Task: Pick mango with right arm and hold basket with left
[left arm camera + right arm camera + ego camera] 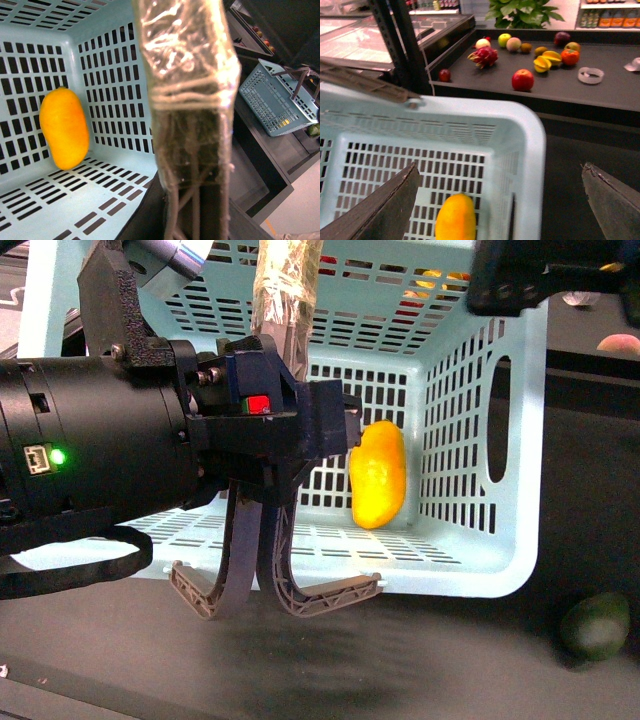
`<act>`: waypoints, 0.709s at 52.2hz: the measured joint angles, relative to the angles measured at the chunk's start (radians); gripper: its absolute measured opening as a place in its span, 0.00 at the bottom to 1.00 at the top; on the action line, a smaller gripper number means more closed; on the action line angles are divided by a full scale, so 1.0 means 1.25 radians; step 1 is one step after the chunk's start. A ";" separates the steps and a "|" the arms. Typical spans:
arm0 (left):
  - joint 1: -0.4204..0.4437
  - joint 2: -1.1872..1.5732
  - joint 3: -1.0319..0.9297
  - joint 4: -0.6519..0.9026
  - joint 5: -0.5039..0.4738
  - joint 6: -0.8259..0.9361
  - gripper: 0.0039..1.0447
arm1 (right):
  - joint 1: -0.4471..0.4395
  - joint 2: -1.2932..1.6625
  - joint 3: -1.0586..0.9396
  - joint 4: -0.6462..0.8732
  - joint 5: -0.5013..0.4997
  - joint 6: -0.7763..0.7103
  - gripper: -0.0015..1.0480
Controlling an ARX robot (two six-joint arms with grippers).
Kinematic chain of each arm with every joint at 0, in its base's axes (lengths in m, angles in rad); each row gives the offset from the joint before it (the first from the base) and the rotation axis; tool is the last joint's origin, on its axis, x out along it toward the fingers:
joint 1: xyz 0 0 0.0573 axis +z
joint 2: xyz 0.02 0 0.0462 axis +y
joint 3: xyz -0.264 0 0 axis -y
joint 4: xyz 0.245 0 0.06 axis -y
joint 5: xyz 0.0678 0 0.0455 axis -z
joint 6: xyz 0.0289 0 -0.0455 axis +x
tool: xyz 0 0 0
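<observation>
The turquoise basket (470, 570) fills the front view. The yellow-orange mango (378, 475) lies inside it against the right wall, and also shows in the left wrist view (64, 128) and the right wrist view (456, 218). My left gripper (280, 590), on the black arm with the green light, is shut on the basket's taped handle (284, 290), which fills the left wrist view (185, 90). My right gripper (500, 205) is open and empty above the basket's rim (530, 165), with the mango below, between its fingers (385, 210). Part of the right arm (540, 275) shows at the top.
A dark green fruit (595, 625) lies on the dark surface right of the basket. Behind it is a dark shelf (600, 90) with a red apple (522, 80), a dragon fruit (482, 56), cut yellow pieces (545, 60) and a white ring (590, 75). A second basket (275, 100) stands aside.
</observation>
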 joint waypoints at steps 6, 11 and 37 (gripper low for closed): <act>0.000 0.000 0.000 0.000 -0.001 -0.002 0.08 | -0.035 -0.097 -0.076 -0.015 0.012 0.010 0.92; 0.000 0.000 0.000 0.000 0.000 -0.001 0.08 | -0.071 -0.200 -0.142 -0.056 0.018 0.021 0.92; 0.000 0.000 0.000 0.000 0.007 -0.001 0.08 | -0.237 -0.720 -0.329 -0.419 0.072 0.068 0.92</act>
